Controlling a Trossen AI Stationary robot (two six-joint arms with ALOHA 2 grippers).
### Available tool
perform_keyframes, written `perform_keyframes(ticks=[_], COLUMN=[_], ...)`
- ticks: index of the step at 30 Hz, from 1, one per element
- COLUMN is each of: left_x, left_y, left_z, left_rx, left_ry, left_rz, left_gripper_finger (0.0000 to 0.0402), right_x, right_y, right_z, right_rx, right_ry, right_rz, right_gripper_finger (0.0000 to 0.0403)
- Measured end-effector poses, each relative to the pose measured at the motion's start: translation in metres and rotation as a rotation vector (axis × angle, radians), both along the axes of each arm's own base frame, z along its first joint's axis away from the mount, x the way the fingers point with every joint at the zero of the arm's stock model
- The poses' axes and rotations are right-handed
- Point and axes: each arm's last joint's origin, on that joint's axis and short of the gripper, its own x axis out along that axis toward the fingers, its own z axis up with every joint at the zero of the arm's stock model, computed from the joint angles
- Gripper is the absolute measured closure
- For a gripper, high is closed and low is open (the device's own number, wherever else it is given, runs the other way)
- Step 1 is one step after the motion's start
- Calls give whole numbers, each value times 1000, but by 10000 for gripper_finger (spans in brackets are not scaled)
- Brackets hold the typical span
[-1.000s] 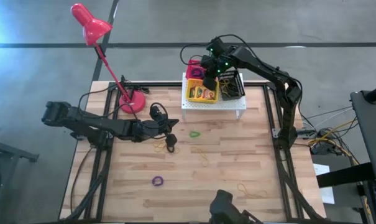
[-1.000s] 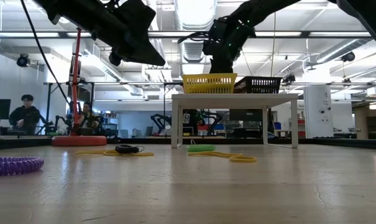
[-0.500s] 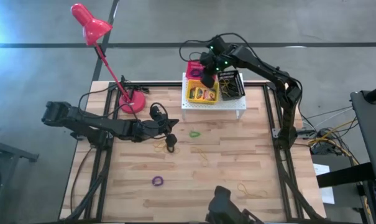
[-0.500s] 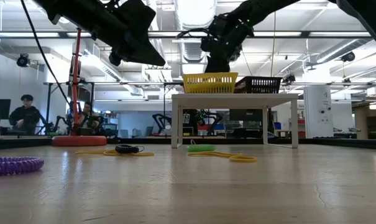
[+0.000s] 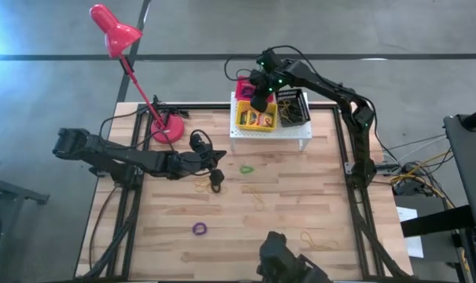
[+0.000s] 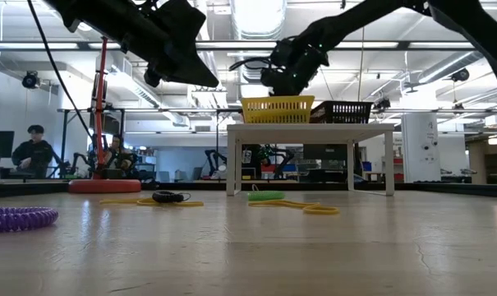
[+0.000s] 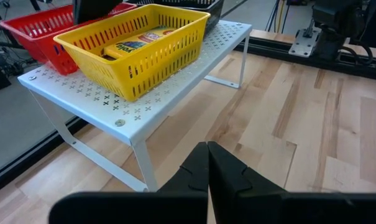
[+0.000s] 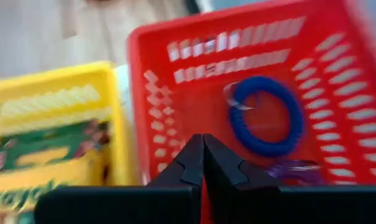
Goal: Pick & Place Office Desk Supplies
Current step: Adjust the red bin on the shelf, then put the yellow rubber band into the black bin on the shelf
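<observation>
On the white shelf (image 5: 300, 130) stand a yellow basket (image 5: 256, 119) with crayon boxes (image 7: 135, 42), a red basket (image 8: 337, 93) holding a blue loop (image 8: 264, 123) and a purple one (image 8: 293, 169), and a black basket (image 5: 293, 108). My right gripper (image 8: 202, 163) hangs shut above the edge between the red and yellow baskets, touching nothing. My left gripper (image 7: 207, 163) is shut and held above the table's middle left, pointing toward the shelf. Loose loops lie on the table: green (image 5: 246, 168), purple (image 5: 199, 229), yellow (image 5: 204, 185).
A red desk lamp stands with its base (image 5: 167, 130) at the far left of the table, its head (image 5: 113, 30) reaching beyond the far edge. More yellow loops (image 5: 320, 240) and a black one (image 6: 167, 196) lie on the wood. People show in the room behind.
My right gripper has gone a little toward the table's far left and sunk somewhat, from over the yellow basket toward the red basket. It has stayed shut.
</observation>
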Motion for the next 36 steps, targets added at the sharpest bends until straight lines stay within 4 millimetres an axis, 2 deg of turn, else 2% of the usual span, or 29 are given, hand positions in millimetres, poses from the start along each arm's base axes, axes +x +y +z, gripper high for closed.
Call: perform_keyframes(ticks=[6,20,29,32,36], left_x=[0,0,0,0,-1], left_y=[0,0,0,0,0], left_z=[0,0,0,0,-1], left_rx=[0,0,0,0,2], left_ry=[0,0,0,0,13], left_rz=[0,0,0,0,-1], left_gripper_finger=[400,400,400,400,400], right_x=[-2,-12,-11,-12,-18], right_y=[6,14,17,19,36], right_z=[7,11,27,36,68], right_rx=[52,74,59,44,-49], right_ry=[-50,10,-16,-24,-57], right_rz=[77,130,161,171,151], right_gripper_finger=[394,394,394,394,394])
